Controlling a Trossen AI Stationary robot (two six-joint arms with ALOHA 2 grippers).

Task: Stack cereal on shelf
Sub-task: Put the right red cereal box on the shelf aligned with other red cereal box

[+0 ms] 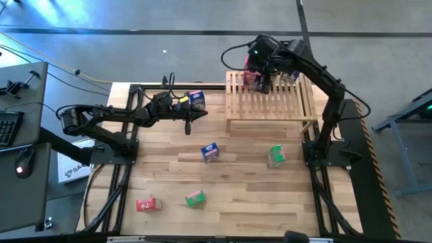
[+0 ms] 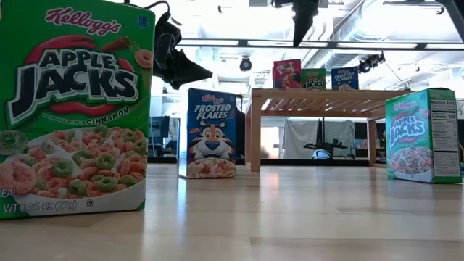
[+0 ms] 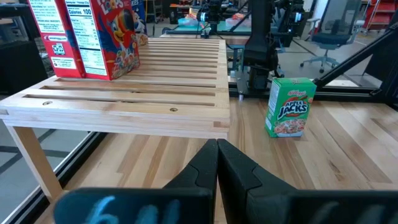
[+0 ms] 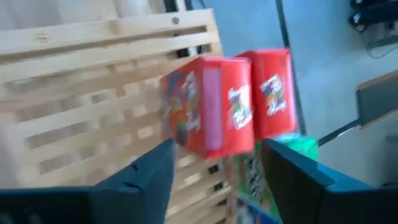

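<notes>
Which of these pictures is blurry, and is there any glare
Right wrist view: motion-blurred, the red boxes and shelf slats smeared. Low view: bright ceiling lights wash out the background, and the nearest green box looms large. High and left wrist views look sharp.

Three red boxes [image 1: 148, 204], three green boxes [image 1: 195, 198], three blue boxes [image 1: 210, 152], one shelf [image 1: 270, 108].

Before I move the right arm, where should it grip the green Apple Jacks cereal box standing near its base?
Take the green Apple Jacks cereal box by its upper part, coming straight down from above, with one finger on the printed front and one on the back. It stands upright, that depth is its narrowest span, and nothing crowds it.
</notes>
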